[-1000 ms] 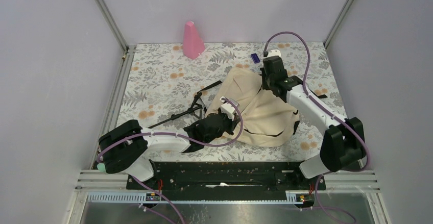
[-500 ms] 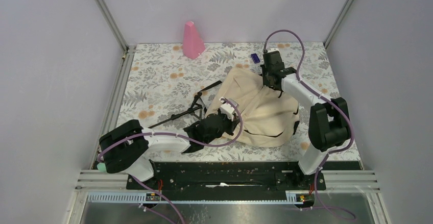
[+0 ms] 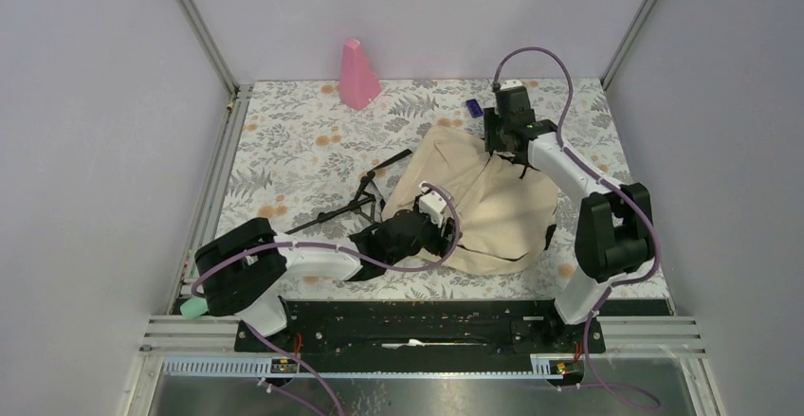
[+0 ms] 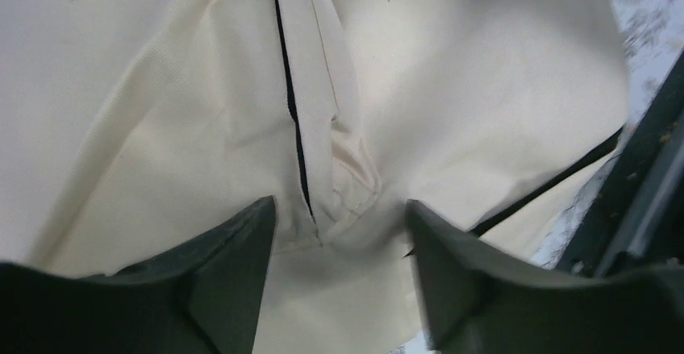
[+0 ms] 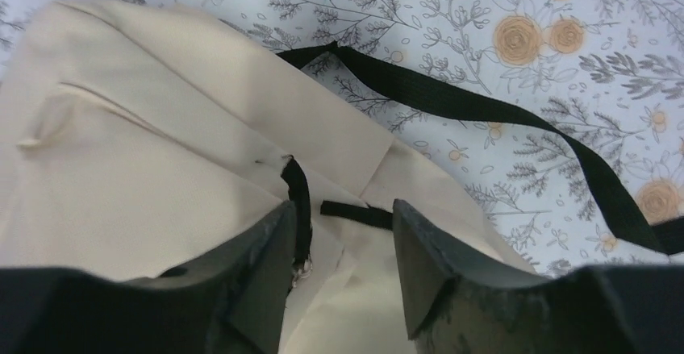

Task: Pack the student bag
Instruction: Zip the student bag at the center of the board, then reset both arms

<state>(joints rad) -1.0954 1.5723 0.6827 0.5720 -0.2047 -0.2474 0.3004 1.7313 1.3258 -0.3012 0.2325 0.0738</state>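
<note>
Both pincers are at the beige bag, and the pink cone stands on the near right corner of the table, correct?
Not quite. The left pincer and right pincer are at the beige bag, but the pink cone stands at the table's far edge, left of centre. The top external view shows it.

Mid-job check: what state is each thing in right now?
Beige fabric backpack with black straps: lying slumped flat, ungripped.
Left tool: open, over the backpack's near part.
Right tool: open, over its far edge.
Pink cone: upright, far side.
Small blue object: lying beyond the backpack.
</note>
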